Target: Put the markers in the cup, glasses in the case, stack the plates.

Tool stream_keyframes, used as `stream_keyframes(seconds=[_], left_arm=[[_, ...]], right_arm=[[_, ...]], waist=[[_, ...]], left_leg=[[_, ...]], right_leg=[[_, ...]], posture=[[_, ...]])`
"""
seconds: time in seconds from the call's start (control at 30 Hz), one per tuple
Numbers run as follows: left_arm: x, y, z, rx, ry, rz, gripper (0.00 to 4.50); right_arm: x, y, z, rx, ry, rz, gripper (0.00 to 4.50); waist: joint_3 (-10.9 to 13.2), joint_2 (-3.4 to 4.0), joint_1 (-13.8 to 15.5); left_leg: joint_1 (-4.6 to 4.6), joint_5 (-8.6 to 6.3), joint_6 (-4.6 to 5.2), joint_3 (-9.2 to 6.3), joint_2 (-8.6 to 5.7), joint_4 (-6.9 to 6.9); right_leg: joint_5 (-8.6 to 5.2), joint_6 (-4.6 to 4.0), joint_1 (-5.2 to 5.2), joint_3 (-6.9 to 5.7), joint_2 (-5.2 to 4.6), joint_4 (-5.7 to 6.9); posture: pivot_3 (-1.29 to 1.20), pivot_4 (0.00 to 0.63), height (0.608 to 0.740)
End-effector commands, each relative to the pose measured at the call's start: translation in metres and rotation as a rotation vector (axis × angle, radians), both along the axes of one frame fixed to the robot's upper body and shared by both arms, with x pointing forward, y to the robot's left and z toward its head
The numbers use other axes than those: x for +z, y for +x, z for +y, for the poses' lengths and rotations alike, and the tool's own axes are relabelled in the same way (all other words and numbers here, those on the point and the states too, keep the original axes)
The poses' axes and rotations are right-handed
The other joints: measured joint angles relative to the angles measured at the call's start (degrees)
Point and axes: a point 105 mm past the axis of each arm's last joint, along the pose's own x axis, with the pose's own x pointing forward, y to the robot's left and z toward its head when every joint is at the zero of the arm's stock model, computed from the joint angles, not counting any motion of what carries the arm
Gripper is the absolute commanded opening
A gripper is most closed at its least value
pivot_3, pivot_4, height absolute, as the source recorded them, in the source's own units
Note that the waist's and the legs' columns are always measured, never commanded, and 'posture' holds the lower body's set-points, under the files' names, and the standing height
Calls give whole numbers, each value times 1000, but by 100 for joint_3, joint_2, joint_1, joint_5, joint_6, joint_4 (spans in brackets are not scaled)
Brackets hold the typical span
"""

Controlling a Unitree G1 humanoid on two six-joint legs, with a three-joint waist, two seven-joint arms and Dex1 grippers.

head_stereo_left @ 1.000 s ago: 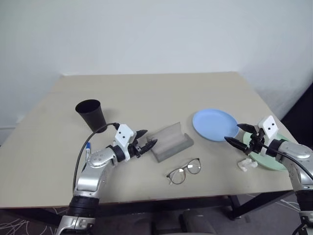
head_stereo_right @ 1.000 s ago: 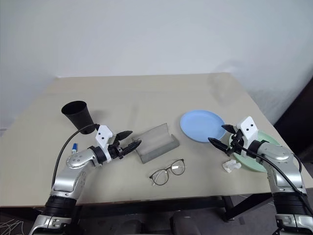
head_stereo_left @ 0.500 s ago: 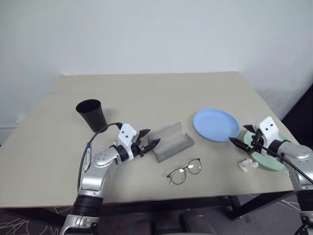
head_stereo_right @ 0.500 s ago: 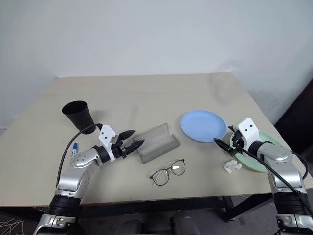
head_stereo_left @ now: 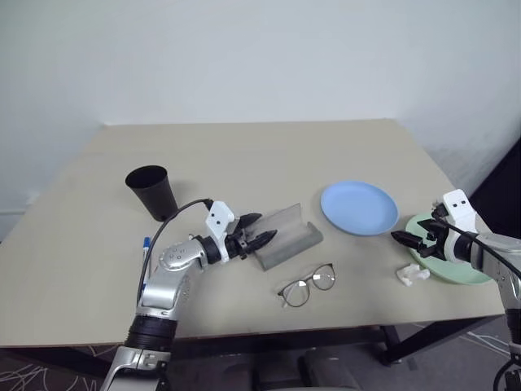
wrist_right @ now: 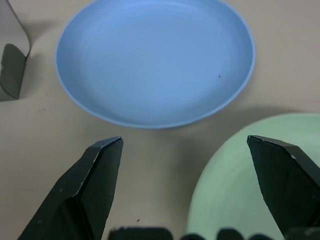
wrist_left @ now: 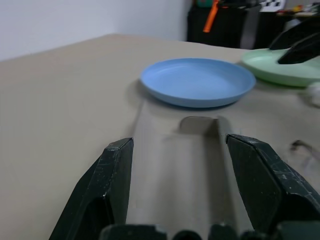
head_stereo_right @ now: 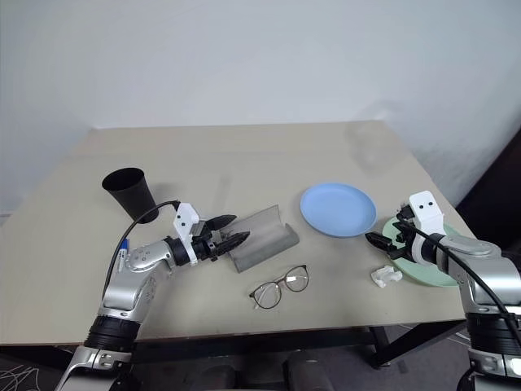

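Matte beige tabletop point(head_stereo_left: 244, 155), smooth, rectangular. Left gripper point(head_stereo_left: 262, 238): black wedge jaws open, nothing held, tips at the near end of the grey case point(head_stereo_left: 286, 236). The case is a fabric-look trough with curved, raised sides, lying open-side up.

Glasses point(head_stereo_left: 307, 285): thin dark wire frame, round clear lenses, lying flat just in front of the case.

Black tapered plastic cup point(head_stereo_left: 152, 192) stands upright, well to the left of the case. Blue-capped marker point(head_stereo_left: 146, 246) is partly hidden beside the left arm.

Right gripper point(head_stereo_left: 413, 239): jaws spread wide, empty, over the edge of the mint green plate point(head_stereo_left: 464, 271). Light blue plate point(head_stereo_left: 358, 207), glossy, shallow, round, sits just beside the green one; not stacked. Small white lump point(head_stereo_left: 411, 274) lies near the green plate's rim.
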Motion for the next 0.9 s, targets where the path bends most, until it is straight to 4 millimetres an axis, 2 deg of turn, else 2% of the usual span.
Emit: stream_keyframes(seconds=[0.03,0.37,0.53,0.7,0.8,0.9], left_arm=[[16,-6,-9,-69,-9,-52,3089],[18,-9,-21,-92,-13,-61,3089],[17,-9,-22,-93,-12,-60,3138],[16,-8,-22,-86,-9,-60,3138],[15,-9,-21,-83,-6,-59,3138],[14,-9,-20,-79,-4,-57,3138]], right_arm=[[2,2,-3,-34,-72,9,4314],[-20,8,-14,-106,-190,65,4314],[-19,11,-18,-127,-201,59,2758],[-17,13,-14,-116,-200,49,977],[-17,12,-13,-109,-197,51,101],[-18,12,-13,-108,-194,48,35]], waist=[[0,1,2],[0,1,2],[0,1,-2],[0,1,0],[-4,-8,-10],[-15,-24,-39]], left_leg=[[-1,0,1,-1,1,-3],[-8,-13,23,9,-3,0],[-5,-13,23,11,-6,1],[-5,-13,23,9,-6,1],[-4,-14,24,12,-5,2],[5,-14,25,11,2,7]], right_leg=[[1,2,3,-1,0,-8],[17,33,7,0,-18,-31],[18,34,9,1,-18,-31],[18,35,10,0,-18,-31],[18,36,12,1,-19,-33],[18,35,20,6,-19,-34]], posture=[[0,0,739],[0,0,739],[0,0,739],[0,0,739],[0,0,739],[0,0,739]])
